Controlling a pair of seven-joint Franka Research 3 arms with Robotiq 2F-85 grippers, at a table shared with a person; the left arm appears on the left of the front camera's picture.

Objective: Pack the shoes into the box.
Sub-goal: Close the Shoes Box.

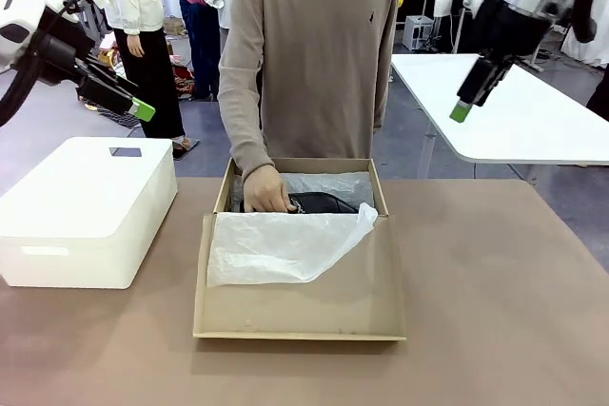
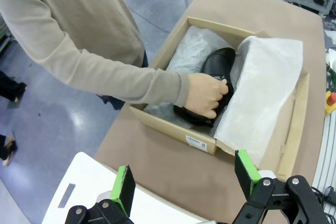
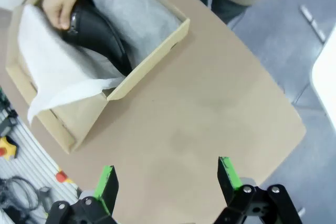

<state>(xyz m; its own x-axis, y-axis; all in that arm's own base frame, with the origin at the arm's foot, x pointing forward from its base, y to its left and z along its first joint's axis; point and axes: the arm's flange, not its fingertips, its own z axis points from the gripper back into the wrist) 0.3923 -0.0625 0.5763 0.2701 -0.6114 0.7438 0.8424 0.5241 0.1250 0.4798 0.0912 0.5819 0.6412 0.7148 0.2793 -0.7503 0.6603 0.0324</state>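
Cardboard lid (image 1: 300,309) — crinkled tissue (image 1: 276,246), glossy shoe (image 1: 325,203)

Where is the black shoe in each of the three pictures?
Front view: shoe at centre, in the box, right of the person's hand.
Left wrist view: shoe right of centre, gripped by the hand.
Right wrist view: shoe top left, beside the hand.
Shared landmark: white tissue draped over the box's edge.
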